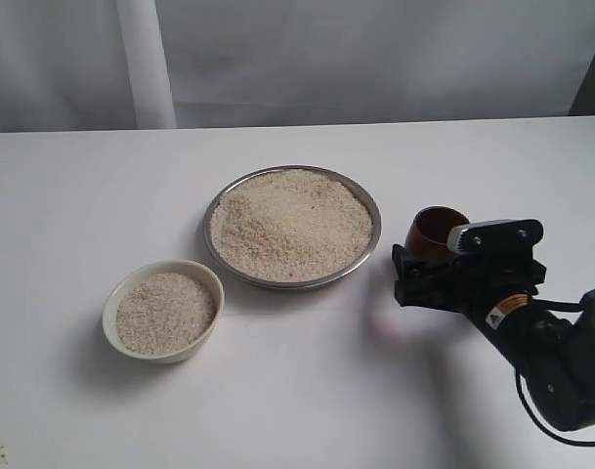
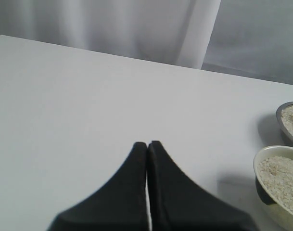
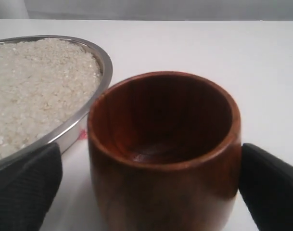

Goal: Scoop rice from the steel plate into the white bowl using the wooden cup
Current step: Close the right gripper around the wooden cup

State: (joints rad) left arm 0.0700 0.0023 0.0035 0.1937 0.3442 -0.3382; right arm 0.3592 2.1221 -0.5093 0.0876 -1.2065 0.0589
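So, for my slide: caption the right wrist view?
Right gripper brackets the empty wooden cup beside the steel plate.

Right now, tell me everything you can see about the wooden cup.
The wooden cup is a small, rounded, handleless barrel of polished reddish-brown wood with visible grain. Its inside is dark and empty. It stands upright on the white table, right of the steel plate in the exterior view, with a gap between them. The right claw is open around it: one finger looks to touch its side, the other stands apart.
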